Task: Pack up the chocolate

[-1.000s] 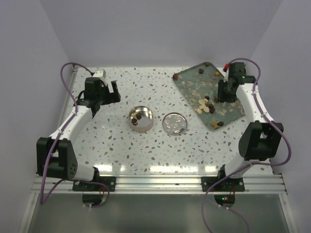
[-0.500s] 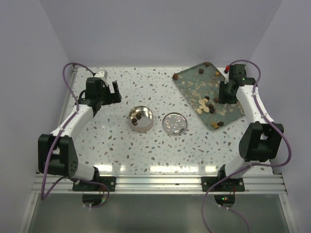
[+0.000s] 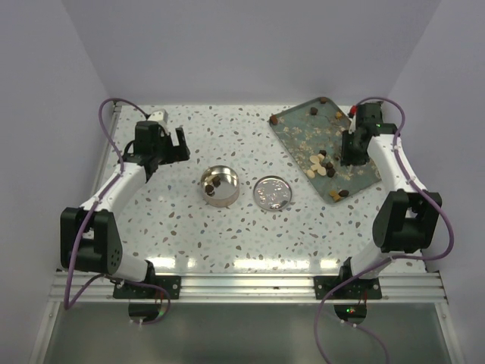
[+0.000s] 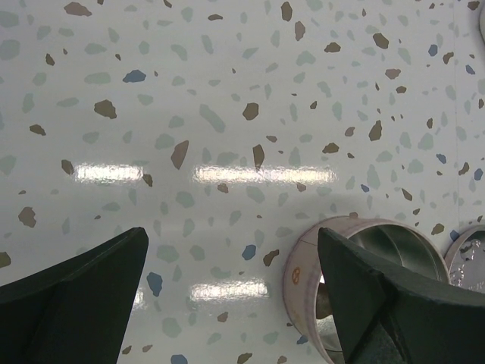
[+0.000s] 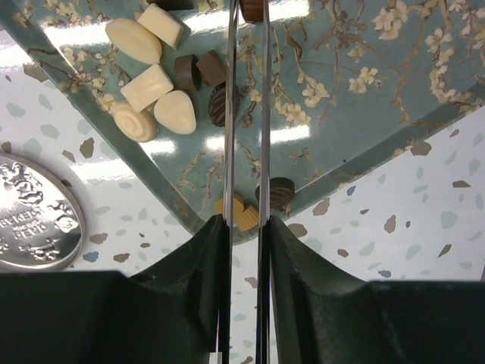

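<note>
- Chocolate lumps (image 3: 322, 163), tiny bite-size pcs, dark brown and pale cream: a few dark ones lie inside the tin, and most are scattered over the tray at far R. A cream cluster w/ dark pcs beside it sits near the tray's middle (image 5: 148, 87). Two tan pcs and one dark pc lie in the tray's near corner (image 5: 236, 214).
- L gripper (image 3: 173, 144), black, two fingers: hovers over bare tabletop at far L. Jaws are spread wide w/ nothing btw them (image 4: 231, 262), and the tin is just beside its R finger in the wrist view.
- White terrazzo tabletop (image 3: 227, 235), brown and grey speckles: carries everything.
- Round metal tin (image 3: 220, 202), open, shiny inside: stands upright near table centre, three or so dark lumps (image 3: 214, 184) on its floor.
- Round silver embossed lid (image 3: 272, 192): lies flat on the table just R of the tin, apart from it and close to the tray's edge.
- Rectangular teal tray w/ blossom print (image 3: 299, 125): lies angled at far R of the table.
- R gripper (image 3: 351, 154), black, holding thin metal tongs: over the tray, R of the cream cluster. Jaws are nearly closed, only a slim gap, w/ a dark brown lump (image 5: 251, 7) seen btw the tongs' arms at the wrist view's top edge.
</note>
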Tool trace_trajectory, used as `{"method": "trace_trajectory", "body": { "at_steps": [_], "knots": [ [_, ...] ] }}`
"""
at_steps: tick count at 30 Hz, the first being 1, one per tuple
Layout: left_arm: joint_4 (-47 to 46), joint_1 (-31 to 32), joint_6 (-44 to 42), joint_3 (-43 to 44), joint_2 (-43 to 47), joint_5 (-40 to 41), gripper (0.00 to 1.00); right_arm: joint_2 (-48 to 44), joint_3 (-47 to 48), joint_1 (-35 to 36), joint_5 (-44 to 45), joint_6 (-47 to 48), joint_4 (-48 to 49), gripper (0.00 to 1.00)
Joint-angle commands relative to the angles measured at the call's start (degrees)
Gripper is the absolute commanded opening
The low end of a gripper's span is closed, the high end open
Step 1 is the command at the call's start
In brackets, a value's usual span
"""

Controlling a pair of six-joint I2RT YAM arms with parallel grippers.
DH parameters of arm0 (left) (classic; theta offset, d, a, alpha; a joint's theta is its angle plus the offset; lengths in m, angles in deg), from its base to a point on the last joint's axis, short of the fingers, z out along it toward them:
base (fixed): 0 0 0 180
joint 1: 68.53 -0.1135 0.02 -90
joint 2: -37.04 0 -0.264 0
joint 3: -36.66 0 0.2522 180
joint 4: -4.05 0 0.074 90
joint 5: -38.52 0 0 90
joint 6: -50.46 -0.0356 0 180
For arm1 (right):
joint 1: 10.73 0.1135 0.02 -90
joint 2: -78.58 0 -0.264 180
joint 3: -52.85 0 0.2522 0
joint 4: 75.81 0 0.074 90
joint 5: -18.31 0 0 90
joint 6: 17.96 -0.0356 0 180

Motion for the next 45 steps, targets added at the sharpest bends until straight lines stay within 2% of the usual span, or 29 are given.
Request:
{"method": "trace_trajectory", "body": {
  "at_steps": [1, 8, 13, 15, 25, 28, 35, 45],
  "knots": [
    [-2.01, 0.31, -0.31, 2.34, -0.39, -0.47, 1.0, -2.61, 0.72, 0.08, -1.07, -0.03, 0.08, 0.27],
    [-2.01, 0.31, -0.31, 2.87, -0.91, -0.64, 1.0, -3.23, 7.48, 2.19, -1.51, -0.29, -3.77, 0.21],
    [-2.1, 0.31, -0.05, 3.4, -1.18, -0.82, 1.0, -1.56, 13.72, 14.64, 1.22, 0.06, -6.77, 0.21],
    [-2.01, 0.39, 0.13, 3.57, -1.0, -0.73, 1.0, -1.21, 15.57, 17.21, 0.78, -0.99, -7.39, 0.21],
    [-1.05, 0.39, 0.39, 3.57, 0.23, 0.06, 1.0, 2.39, 26.03, 38.46, -5.63, -3.55, -11.25, 0.21],
    [-0.87, 0.39, 0.3, 3.57, 0.58, 0.33, 1.0, 3.27, 27.44, 42.95, -6.61, -3.72, -12.92, 0.21],
    [-0.69, 0.39, 0.39, 3.05, 1.11, 0.5, 1.0, 3.8, 25.69, 47.72, -7.48, -2.23, -15.04, 0.25],
    [-0.26, 0.39, 0.04, 1.82, 2.51, 0.85, 1.0, 6.17, 27.71, 48.34, -8.63, -2.05, -14.16, 0.43]
  ]
}}
